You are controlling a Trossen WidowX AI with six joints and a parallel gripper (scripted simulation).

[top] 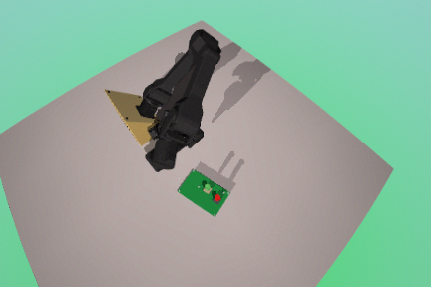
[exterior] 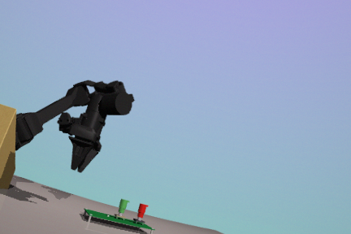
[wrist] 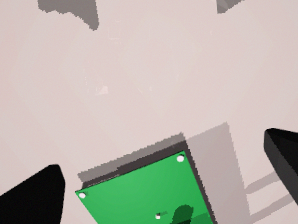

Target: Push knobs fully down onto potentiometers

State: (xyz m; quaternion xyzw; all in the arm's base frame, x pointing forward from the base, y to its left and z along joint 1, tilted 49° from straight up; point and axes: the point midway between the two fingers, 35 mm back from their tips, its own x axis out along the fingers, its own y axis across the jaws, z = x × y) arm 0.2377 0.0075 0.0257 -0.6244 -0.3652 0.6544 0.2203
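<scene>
The green circuit board [top: 190, 190] [exterior: 97, 214] [wrist: 135, 192] stands on short legs on the table. The green knob [top: 207, 187] [exterior: 123, 205] and the red knob [top: 217, 197] [exterior: 142, 210] stand upright over their potentiometers. In the exterior view a little pale grey shows under each knob; whether it is bare shaft is too small to tell. Both knobs are outside the wrist view. My gripper [exterior: 77, 170] [wrist: 165, 159] is open and empty. It hangs well above the table, off to the board's left in the exterior view, and touches nothing. In the top view the arm hides the fingers.
A tan slanted block [top: 125, 109] [exterior: 7, 145] stands by the arm's base, far from the board. The arm [top: 192, 84] [exterior: 53, 110] reaches out from it. A small white-tipped pin [wrist: 158, 216] rises from the board. Shadows of arm and board lie on the table.
</scene>
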